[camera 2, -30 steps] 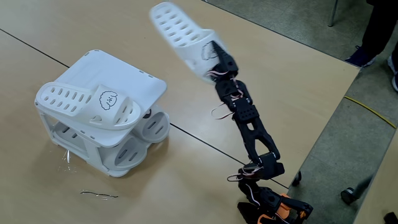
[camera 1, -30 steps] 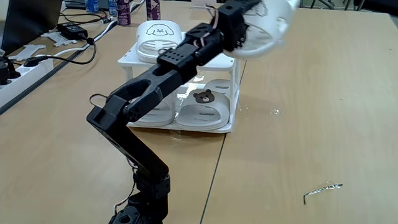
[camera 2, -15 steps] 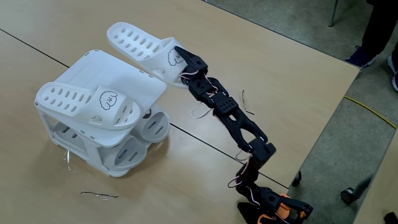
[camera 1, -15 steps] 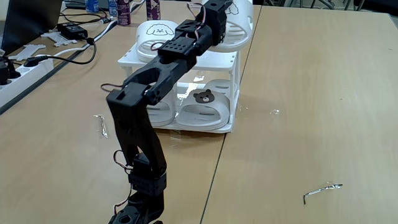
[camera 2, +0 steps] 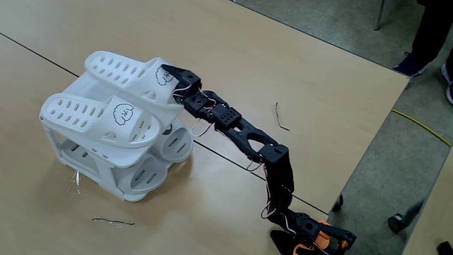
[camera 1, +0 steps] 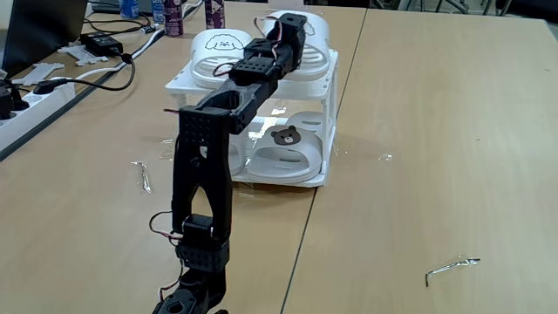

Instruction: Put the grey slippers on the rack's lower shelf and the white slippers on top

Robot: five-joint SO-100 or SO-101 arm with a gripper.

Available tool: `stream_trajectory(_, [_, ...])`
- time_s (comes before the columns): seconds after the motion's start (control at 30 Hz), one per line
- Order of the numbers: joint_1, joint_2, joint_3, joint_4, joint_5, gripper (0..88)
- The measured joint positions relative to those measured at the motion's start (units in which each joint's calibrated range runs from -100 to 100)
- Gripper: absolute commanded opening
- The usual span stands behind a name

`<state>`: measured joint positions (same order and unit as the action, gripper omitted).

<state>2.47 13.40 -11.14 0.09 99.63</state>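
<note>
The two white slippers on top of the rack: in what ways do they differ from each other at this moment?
The far white slipper has the gripper at its strap; the near white slipper lies free. The near one's puppy face shows fully, while the far one's is partly hidden by the gripper. Both are white, slotted, and lie side by side on the rack, pointing the same way.

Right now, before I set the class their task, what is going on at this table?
A black robot arm is placing a white slipper on top of the small white rack, beside the other white slipper already lying there. Its hand is shut on the slipper's front end. The grey slippers with bear badges already sit on the lower shelf.
</note>
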Motion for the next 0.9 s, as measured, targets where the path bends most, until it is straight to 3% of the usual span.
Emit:
stream_trajectory(0.73, [-3.7, 5.6, -2.8, 0.0, 0.0, 0.8])
stream_trajectory(0.9, [-3.7, 7.7, -3.0, -0.2, 0.0, 21.1])
